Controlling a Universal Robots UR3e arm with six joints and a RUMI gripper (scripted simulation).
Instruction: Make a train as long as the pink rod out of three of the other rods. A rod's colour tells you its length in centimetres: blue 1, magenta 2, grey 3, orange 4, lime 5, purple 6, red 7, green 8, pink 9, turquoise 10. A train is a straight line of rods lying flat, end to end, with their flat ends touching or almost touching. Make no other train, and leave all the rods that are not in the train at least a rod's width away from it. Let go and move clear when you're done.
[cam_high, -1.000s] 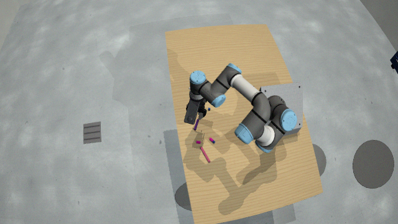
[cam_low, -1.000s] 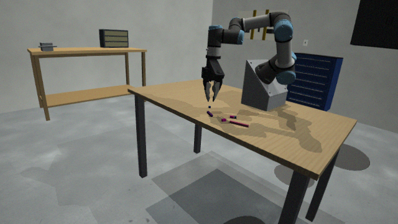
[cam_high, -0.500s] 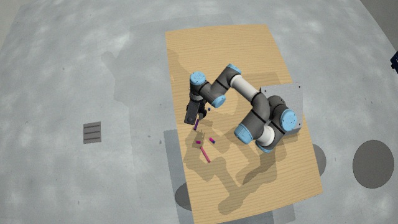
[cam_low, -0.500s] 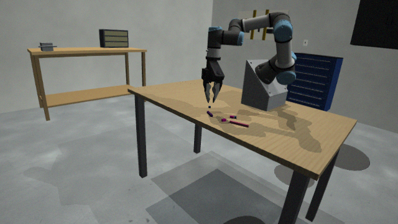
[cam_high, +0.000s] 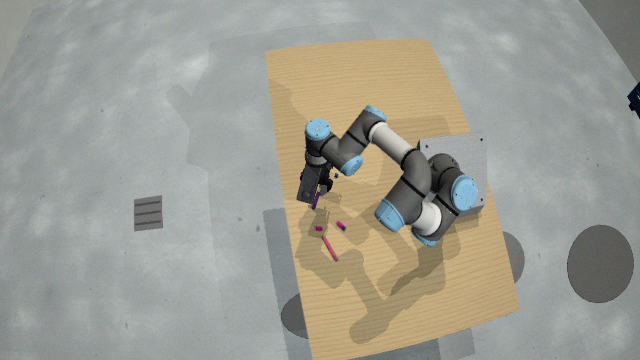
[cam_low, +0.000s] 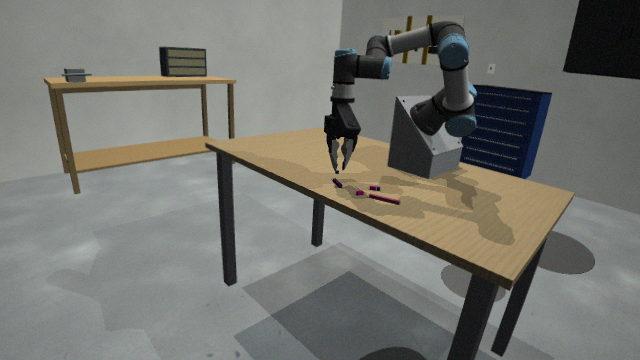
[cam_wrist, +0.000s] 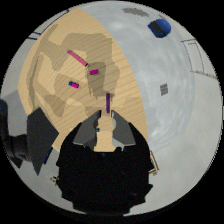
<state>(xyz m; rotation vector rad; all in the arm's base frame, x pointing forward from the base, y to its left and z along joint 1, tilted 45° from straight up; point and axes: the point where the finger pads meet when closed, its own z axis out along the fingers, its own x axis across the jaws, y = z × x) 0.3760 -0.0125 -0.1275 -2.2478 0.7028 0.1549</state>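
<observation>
The pink rod (cam_high: 330, 248) lies flat on the wooden table (cam_high: 382, 197). Just beyond its upper end lies a short magenta rod (cam_high: 318, 228). To the right, a second magenta rod (cam_high: 340, 225) has a small blue rod (cam_high: 343, 228) at its end. A purple rod (cam_high: 315, 200) lies near the table's left edge, just ahead of my gripper in the wrist view (cam_wrist: 107, 102). A second tiny blue rod (cam_high: 336, 175) lies on the table beside my gripper. My gripper (cam_low: 341, 167) hangs above the table, pointing down, with its fingers nearly together and nothing between them.
The arm's grey base block (cam_high: 457, 170) stands at the table's right side. The table's left edge (cam_high: 285, 210) runs close to the purple rod. A second wooden table (cam_low: 135, 82) stands far off by the wall.
</observation>
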